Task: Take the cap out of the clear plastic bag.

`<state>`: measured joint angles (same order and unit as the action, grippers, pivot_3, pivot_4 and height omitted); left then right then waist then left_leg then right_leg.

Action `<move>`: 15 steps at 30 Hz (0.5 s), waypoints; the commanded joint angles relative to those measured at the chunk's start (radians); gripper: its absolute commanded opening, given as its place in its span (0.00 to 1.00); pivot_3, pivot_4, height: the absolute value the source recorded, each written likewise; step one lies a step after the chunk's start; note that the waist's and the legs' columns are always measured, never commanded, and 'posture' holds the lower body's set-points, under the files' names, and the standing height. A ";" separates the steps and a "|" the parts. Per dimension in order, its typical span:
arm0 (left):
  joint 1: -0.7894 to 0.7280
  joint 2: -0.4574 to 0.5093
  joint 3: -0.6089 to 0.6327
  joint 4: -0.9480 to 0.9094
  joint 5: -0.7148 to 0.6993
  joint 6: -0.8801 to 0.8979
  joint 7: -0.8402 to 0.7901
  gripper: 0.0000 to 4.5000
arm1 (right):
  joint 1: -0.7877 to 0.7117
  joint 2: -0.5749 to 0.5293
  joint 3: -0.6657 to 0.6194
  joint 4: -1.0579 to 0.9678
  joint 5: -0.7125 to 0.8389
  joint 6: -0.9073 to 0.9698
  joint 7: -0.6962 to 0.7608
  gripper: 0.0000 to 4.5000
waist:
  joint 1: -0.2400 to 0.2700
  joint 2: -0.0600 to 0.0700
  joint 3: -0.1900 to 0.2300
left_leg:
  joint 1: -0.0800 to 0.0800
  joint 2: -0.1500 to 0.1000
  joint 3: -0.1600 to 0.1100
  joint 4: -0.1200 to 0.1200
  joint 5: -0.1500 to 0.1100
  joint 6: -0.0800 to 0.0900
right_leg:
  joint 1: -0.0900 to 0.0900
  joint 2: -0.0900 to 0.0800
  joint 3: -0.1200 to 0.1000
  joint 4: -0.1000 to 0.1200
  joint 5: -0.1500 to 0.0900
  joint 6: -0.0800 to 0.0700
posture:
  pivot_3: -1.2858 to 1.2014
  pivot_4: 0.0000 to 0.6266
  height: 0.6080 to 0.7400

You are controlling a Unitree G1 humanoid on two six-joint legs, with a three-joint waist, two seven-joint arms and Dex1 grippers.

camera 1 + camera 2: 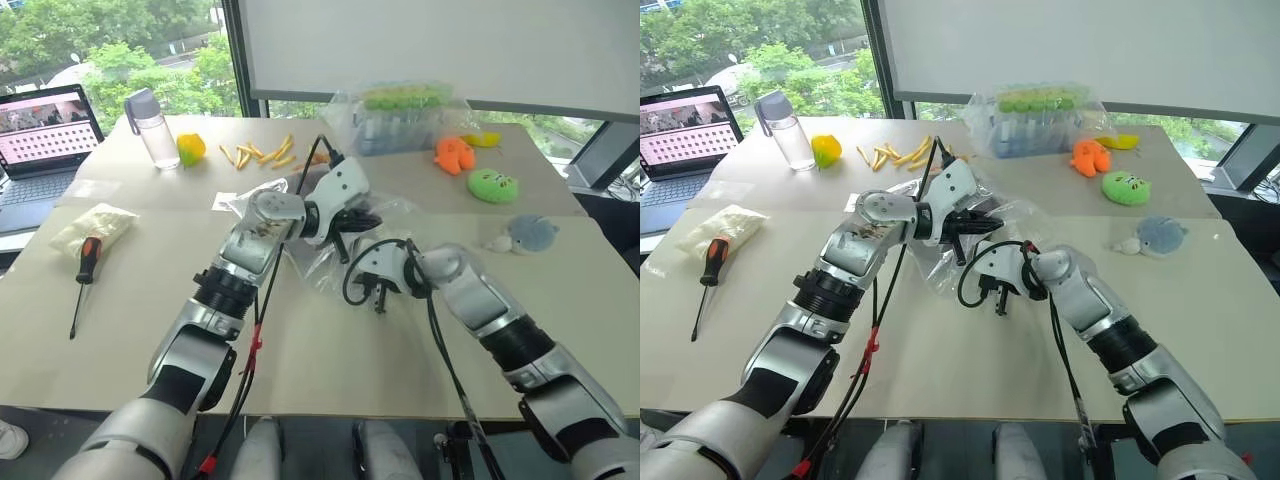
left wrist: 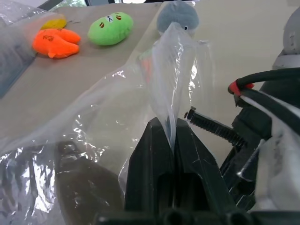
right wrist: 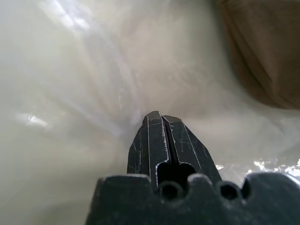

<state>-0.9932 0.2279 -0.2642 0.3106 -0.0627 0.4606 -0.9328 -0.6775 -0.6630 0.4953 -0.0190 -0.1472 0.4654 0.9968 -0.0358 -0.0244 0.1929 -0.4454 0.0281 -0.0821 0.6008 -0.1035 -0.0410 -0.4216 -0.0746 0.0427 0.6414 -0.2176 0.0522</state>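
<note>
Left end effector (image 2: 171, 133) pinches a fold of the thin, slippery clear plastic bag (image 2: 108, 117); right end effector (image 3: 162, 123) closed, empty. The soft cap (image 3: 262, 51) inside invites a fabric pinch.

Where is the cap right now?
The cap lies inside the clear plastic bag at mid-table, beside the left pincer, which pinches the bag's film.

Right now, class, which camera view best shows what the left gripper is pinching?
The left wrist view: the left gripper is shut on a fold of the clear plastic bag rising between its fingers. The eye views show the bag crumpled around both grippers; the right wrist view shows film and the brown cap.
</note>
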 commanded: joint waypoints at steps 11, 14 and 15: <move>0.002 0.017 0.000 -0.037 -0.005 -0.024 0.003 0.01 | 0.227 -0.202 -0.269 -0.348 0.165 0.330 0.092 0.00 | 0.021 0.000 0.000 | -0.002 -0.002 0.000 0.005 0.000 0.000 | 0.001 -0.002 0.000 0.000 -0.004 -0.005 | 0.52 0.24 1.00; -0.006 0.017 0.001 -0.026 -0.005 -0.029 0.003 0.01 | 0.218 -0.086 -0.404 -0.397 0.270 0.429 0.015 0.00 | 0.010 0.000 0.000 | -0.002 -0.002 0.000 0.006 0.000 0.000 | 0.001 -0.002 0.000 0.000 -0.003 -0.005 | 0.52 0.24 1.00; -0.010 0.015 0.004 -0.024 -0.007 -0.027 0.004 0.01 | 0.211 -0.015 -0.478 -0.419 0.313 0.480 -0.035 0.00 | 0.007 0.000 0.000 | -0.002 -0.001 0.000 0.006 0.000 0.000 | 0.000 -0.002 0.000 0.001 -0.003 -0.005 | 0.52 0.24 1.00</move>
<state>-0.9760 0.2439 -0.2702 0.2970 -0.0625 0.4576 -0.9315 -0.4405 -0.7337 0.1356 -0.3756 0.0955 0.8788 1.0300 -0.0286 -0.0248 0.1930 -0.4471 0.0268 -0.0819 0.6063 -0.1036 -0.0411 -0.4215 -0.0763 0.0430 0.6424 -0.2207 0.0477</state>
